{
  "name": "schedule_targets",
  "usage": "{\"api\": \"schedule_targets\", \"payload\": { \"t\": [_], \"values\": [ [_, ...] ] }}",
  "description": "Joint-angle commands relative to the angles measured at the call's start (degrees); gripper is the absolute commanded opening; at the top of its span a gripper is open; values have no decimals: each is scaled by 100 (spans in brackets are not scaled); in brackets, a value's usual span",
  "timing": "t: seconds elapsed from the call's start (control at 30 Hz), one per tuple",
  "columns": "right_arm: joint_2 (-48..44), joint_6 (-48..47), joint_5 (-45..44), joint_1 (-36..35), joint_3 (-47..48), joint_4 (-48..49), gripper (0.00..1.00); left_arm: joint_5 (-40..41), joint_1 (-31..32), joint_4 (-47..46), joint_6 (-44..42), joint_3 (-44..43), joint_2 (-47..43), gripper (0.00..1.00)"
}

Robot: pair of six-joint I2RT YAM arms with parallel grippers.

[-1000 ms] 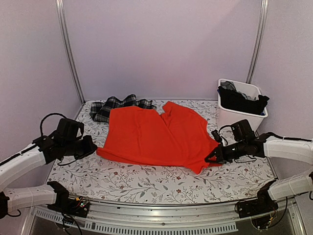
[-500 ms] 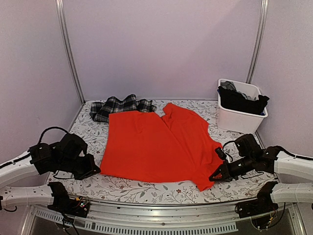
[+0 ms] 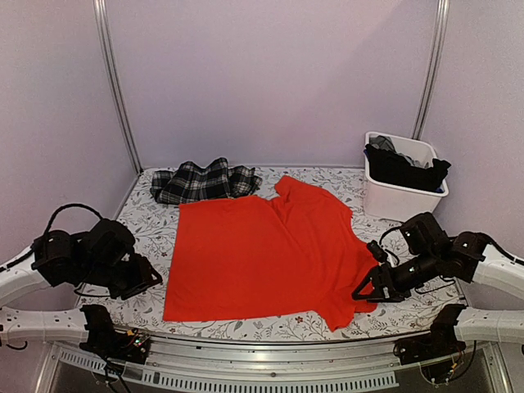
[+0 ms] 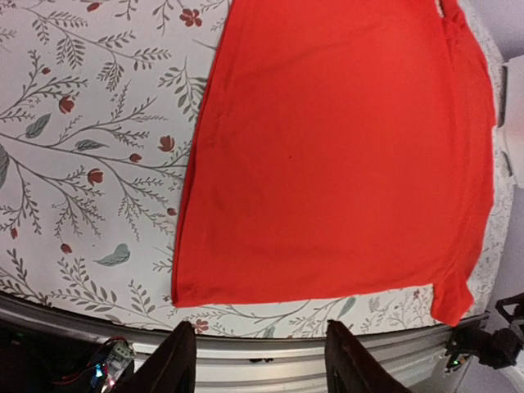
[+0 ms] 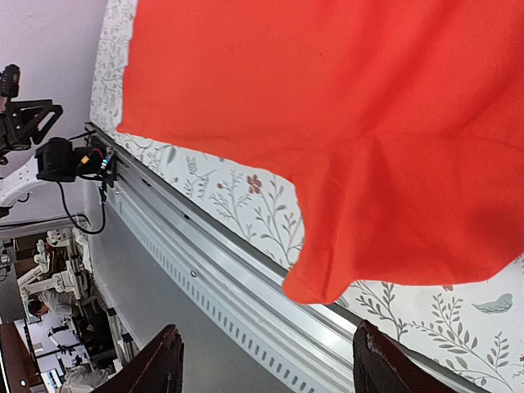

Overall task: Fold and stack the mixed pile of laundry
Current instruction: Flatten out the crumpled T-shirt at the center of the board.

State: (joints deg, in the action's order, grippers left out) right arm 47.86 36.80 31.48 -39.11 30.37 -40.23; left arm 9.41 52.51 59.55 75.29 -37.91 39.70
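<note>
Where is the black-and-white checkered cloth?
In the top view, the plaid garment lies bunched at the far left of the table, just behind the orange garment.

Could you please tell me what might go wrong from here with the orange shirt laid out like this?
The orange shirt has its near hem almost at the table front edge, so a tug could drag it off. Its sleeve lies creased and may fold in unevenly. The plaid garment sits close behind and could get caught.
</note>
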Motion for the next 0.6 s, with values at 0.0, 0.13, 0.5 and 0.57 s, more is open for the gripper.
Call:
{"api": "schedule_targets", "payload": {
  "t": [0.0, 0.13, 0.5, 0.57],
  "values": [
    [-77, -616, -694, -35, 1306, -917, 72, 583, 78, -15, -723, -616, 192, 57],
    [397, -1005, -1423, -28, 1699, -484, 74, 981, 56, -719, -1469, -1082, 1157, 64],
    [3331, -2293, -1732, 1030, 2347, 2004, 73, 83, -1743, -3845, -3306, -1250, 3536, 61],
    [3823, -2492, -1696, 1162, 2575, 2202, 71, -161, -2183, -4269, -3480, -1200, 3854, 58]
  ]
}}
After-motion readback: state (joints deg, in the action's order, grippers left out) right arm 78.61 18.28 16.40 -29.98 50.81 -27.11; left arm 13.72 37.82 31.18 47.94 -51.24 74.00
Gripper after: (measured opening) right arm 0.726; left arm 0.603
